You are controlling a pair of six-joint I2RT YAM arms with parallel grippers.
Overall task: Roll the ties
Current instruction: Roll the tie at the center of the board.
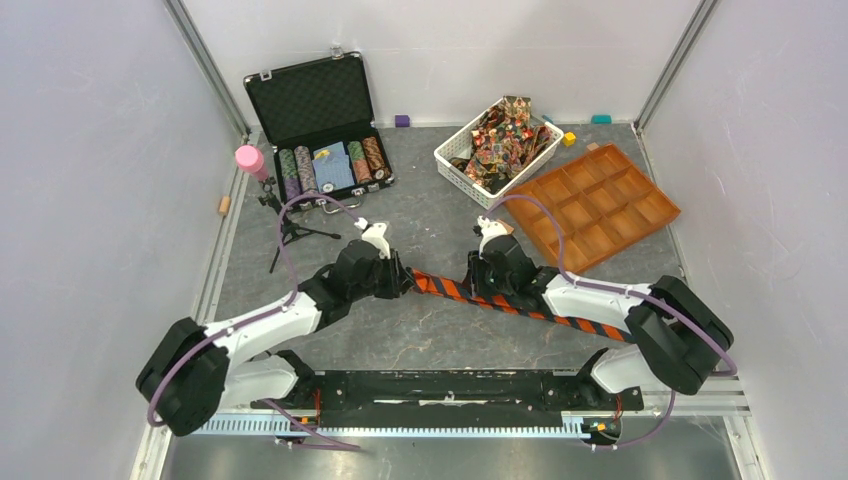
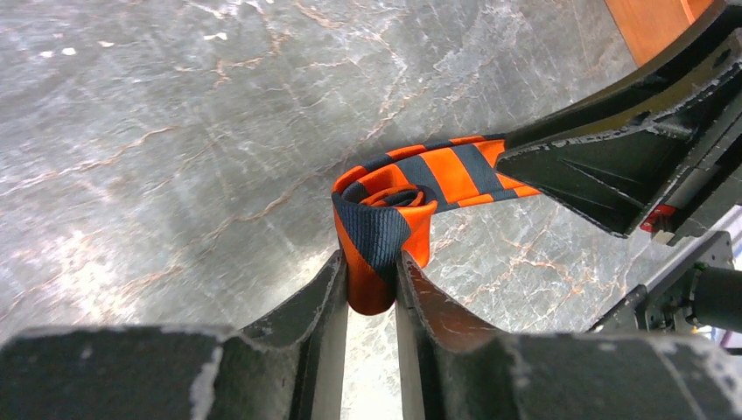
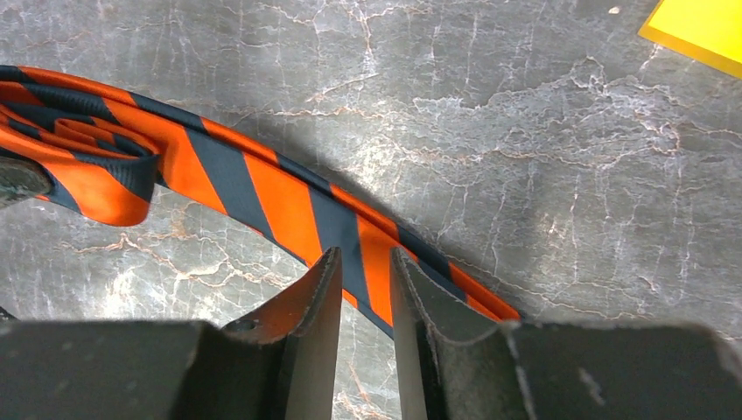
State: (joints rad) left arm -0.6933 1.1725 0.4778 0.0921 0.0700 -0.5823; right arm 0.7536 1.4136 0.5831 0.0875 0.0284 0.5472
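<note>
Both arms reaching low toward table centre, left gripper (image 2: 372, 262) jaws clamped on rolled end of orange-and-dark striped tie (image 2: 437, 171), rest of tie flat across grey table (image 1: 430, 330), right gripper (image 3: 360, 258) tips down over it, jaws narrowly apart, grip unclear.

My left arm (image 1: 270, 325) stretched low toward the middle, the left gripper (image 2: 372, 262) clamped on the rolled end of the striped tie (image 2: 385, 206). My right arm (image 1: 590, 295) mirrored it, the right gripper (image 3: 363, 258) pointing down, fingers a narrow gap apart; I couldn't tell whether they pinched anything.
</note>
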